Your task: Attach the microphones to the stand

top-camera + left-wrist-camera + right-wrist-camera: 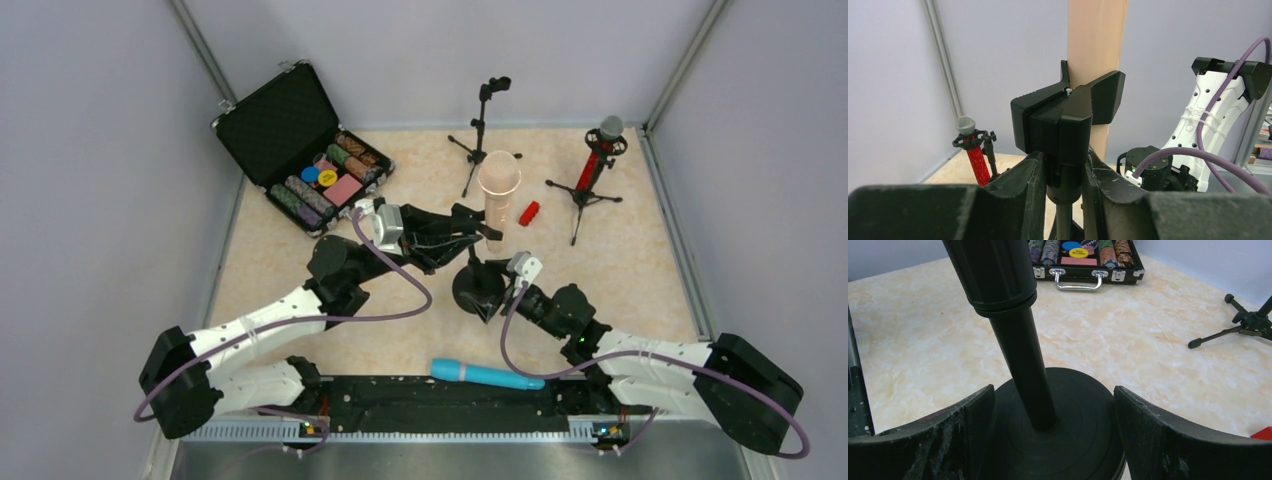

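Observation:
The beige microphone [498, 186] stands upright in the black clip [1068, 117] of a round-base stand [474, 291]; its body rises out of the left wrist view [1096, 40]. My left gripper [478, 233] [1063, 167] is shut on the stand's neck just under the clip. My right gripper [486, 296] [1054, 395] is open above the stand's round base [1068, 430], one finger on each side, with the pole [1020, 355] between them. The red microphone [603, 152] [975, 160] sits in a tripod stand at the far right. The blue microphone [487, 375] lies at the near edge.
An empty tripod stand [481, 125] stands at the far middle; one of its legs shows in the right wrist view [1220, 333]. A tiny red block [529, 212] lies beside the beige microphone. An open case of poker chips [303, 150] [1083, 260] sits far left.

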Controlling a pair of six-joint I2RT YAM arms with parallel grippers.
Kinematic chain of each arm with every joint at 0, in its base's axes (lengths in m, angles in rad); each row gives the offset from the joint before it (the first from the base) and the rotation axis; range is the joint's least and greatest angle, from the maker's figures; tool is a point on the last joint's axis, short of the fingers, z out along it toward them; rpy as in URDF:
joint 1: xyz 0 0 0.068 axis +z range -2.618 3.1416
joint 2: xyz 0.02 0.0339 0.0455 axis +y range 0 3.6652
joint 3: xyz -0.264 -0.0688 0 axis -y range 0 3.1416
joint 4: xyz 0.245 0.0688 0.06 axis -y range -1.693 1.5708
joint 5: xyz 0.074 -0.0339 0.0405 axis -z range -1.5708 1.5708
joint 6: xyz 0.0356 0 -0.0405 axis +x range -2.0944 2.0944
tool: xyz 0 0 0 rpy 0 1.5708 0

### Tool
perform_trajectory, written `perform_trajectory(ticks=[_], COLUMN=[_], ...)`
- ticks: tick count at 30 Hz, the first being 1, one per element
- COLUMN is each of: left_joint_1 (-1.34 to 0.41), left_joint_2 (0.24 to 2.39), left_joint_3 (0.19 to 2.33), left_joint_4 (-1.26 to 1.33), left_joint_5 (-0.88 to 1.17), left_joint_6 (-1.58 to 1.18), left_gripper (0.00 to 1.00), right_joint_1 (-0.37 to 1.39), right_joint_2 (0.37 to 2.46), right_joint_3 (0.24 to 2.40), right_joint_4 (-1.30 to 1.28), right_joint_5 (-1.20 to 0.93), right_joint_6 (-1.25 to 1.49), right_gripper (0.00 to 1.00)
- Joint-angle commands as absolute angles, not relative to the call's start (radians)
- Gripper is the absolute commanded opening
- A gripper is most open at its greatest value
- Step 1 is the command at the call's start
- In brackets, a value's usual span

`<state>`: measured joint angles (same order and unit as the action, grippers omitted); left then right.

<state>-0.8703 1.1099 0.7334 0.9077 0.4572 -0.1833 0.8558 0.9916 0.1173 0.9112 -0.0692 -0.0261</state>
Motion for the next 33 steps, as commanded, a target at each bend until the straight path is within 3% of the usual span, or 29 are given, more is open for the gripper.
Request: perform_trajectory(ticks=[1, 22, 27, 33], left_joint_1=[-0.873, -0.857, -0.798, -0.651], left_joint_2=[1.059, 1.1, 1.108, 1.111], left_joint_3=[0.794, 0.755, 0.731, 0.716], left_joint_4=[1.04, 0.833, 0.82, 0.82], left_joint_5=[0.406, 0.11, 0.038, 0.1], left_joint_6=[-0.156, -0.067, -0.051, -0.127], left_gripper=[0.0, 0.0, 0.0, 0.0], right_joint_1=[0.865, 0.865, 0.865, 0.864], right_joint_2=[0.993, 0.75, 0.692, 0.672], right_joint_3=[0.107, 0.118, 0.08, 0.069], right_joint_4=[0.942, 0.79, 0.779, 0.758], right_joint_5=[-0.055, -0.003, 0.022, 0.011], right_joint_6=[-0.014, 0.057, 0.102, 0.124], right_gripper=[0.86, 0.97, 0.98, 0.98])
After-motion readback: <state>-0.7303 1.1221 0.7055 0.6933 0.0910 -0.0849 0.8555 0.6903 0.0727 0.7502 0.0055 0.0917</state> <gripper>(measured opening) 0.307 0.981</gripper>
